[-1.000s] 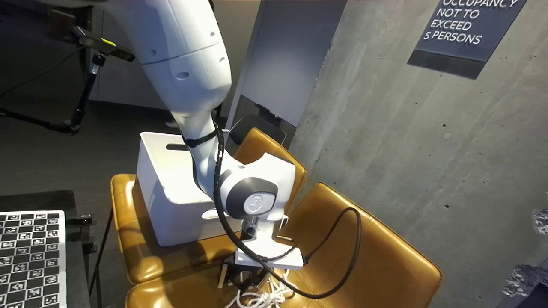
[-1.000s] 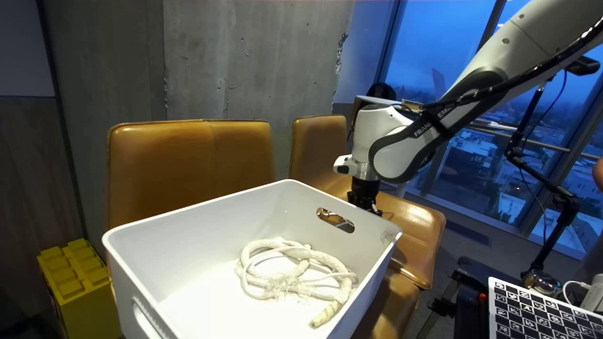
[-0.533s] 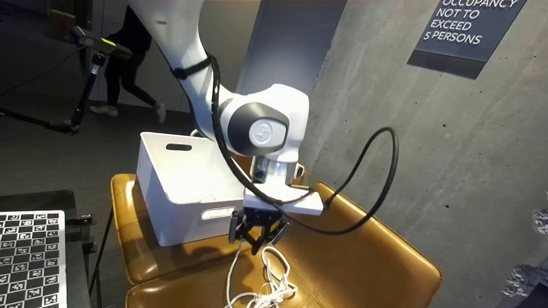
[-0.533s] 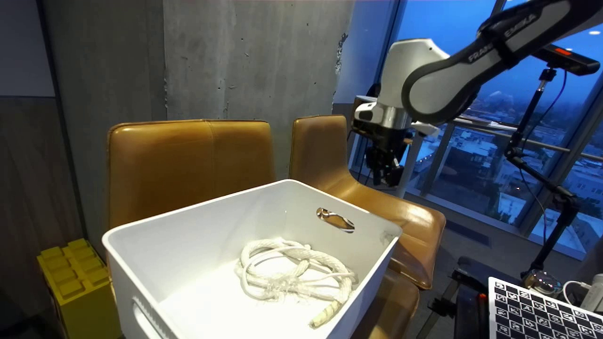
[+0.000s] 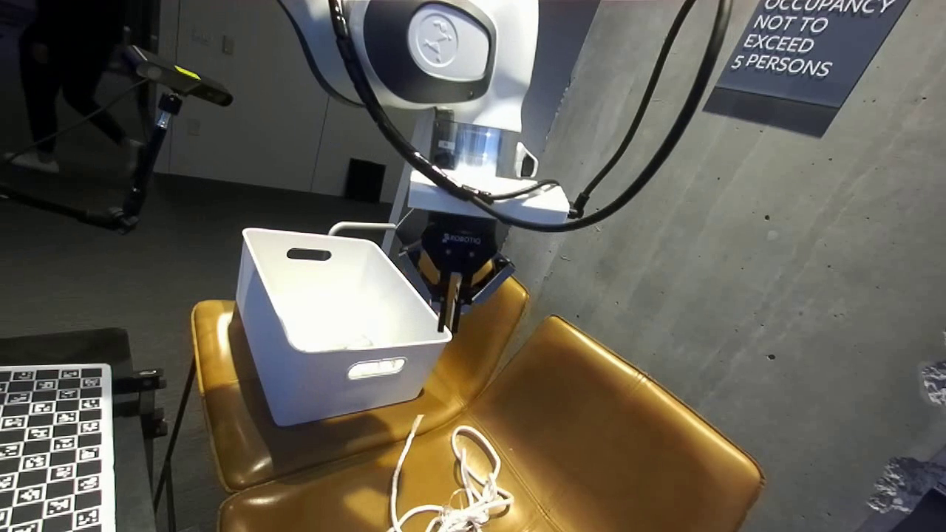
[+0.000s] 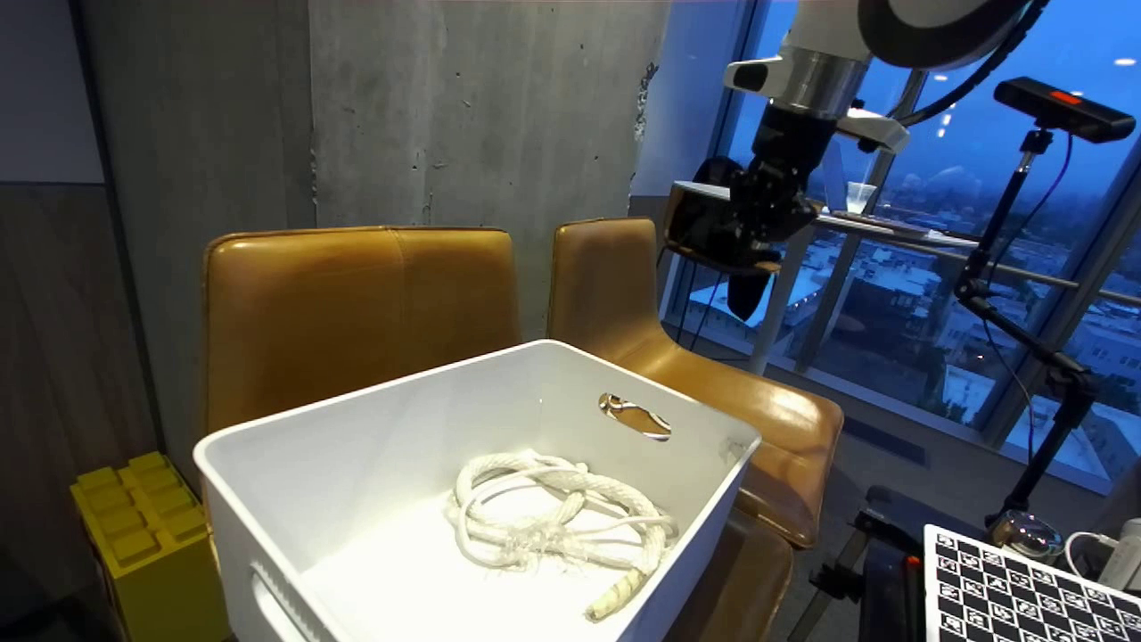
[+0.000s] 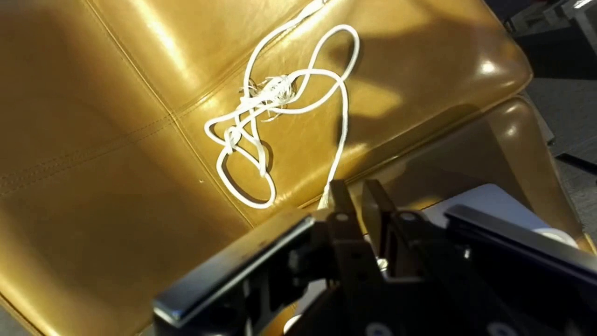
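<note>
One gripper hangs in the air, well apart from one white rope that lies knotted and looped on the seat of a tan chair. Its two fingers stand close together, with only a narrow slit showing between them. A second tan chair bears one white bin; inside lies one coil of thick and thin strands. Also in view are one yellow box, one checkered board, one camera and, on the concrete wall, one sign.
</note>
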{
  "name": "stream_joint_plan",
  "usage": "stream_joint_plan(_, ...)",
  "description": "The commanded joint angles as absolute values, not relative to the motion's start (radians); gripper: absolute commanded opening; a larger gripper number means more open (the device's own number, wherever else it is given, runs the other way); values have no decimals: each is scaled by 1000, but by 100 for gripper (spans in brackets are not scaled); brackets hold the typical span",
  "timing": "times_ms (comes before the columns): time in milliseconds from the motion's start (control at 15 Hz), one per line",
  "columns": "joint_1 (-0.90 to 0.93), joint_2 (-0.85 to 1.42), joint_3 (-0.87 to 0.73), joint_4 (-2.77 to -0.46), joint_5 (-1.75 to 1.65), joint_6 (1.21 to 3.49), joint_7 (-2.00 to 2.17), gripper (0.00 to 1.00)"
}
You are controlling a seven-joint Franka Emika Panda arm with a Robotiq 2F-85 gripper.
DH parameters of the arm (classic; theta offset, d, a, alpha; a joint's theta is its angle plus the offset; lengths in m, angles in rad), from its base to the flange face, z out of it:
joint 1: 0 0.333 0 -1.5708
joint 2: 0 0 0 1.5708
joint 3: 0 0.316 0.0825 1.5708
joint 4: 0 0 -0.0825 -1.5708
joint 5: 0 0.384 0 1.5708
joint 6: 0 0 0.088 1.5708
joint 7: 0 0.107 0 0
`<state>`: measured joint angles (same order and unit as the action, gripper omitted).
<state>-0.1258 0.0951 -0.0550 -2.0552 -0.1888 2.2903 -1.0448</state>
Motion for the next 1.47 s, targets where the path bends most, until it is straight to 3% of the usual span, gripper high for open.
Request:
stream_joint_plan(0,-128,56,-68,-2125,-144,2287,-1047,46)
stream_joint_plan(400,-131,152,-73,-2123,-100,2302,-1054,90)
stream_joint_plan(533,-134,227,-70,-2085,-100,2319,-1055,100)
stream_joint_plan(1400,-147,785,-38,-1678,-170,2401,-1034,100)
